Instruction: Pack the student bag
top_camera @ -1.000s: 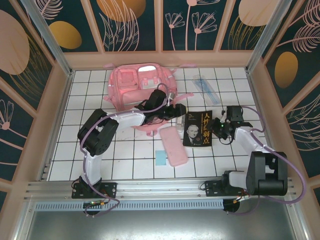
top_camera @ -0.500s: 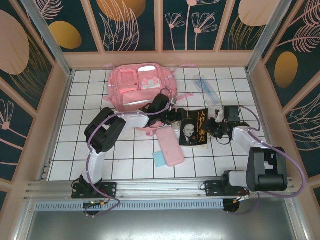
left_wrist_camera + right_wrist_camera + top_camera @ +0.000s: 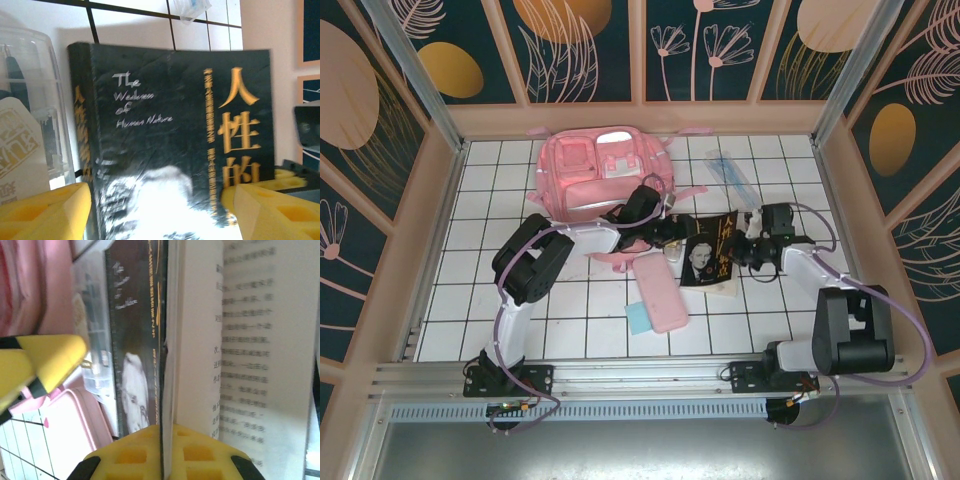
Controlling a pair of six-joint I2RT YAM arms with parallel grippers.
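Observation:
The student bag [image 3: 605, 170], a big pink backpack, lies at the back of the tiled table. In front of it a black book [image 3: 708, 255] with gold lettering is tilted up on its right side. My right gripper [image 3: 745, 250] is shut on the book's front cover [image 3: 135, 340] and a few leaves, its fingertips [image 3: 165, 455] pinching them while a printed page [image 3: 260, 340] lies bared beside. My left gripper [image 3: 667, 233] stands open at the book's left end. Its yellow fingers [image 3: 45, 210] sit on either side of the cover [image 3: 170, 130], without pinching it.
A flat pink pencil case [image 3: 660, 292] lies just in front of the book, with a small blue pad [image 3: 640, 318] beside it. A clear plastic box [image 3: 30, 125] stands left of the book. A transparent sleeve [image 3: 730, 170] lies at the back right.
My right gripper has moved left and closed on the book's cover. The book has slid left and tipped up, and the pencil case has shifted left. The left gripper has stayed open at the book.

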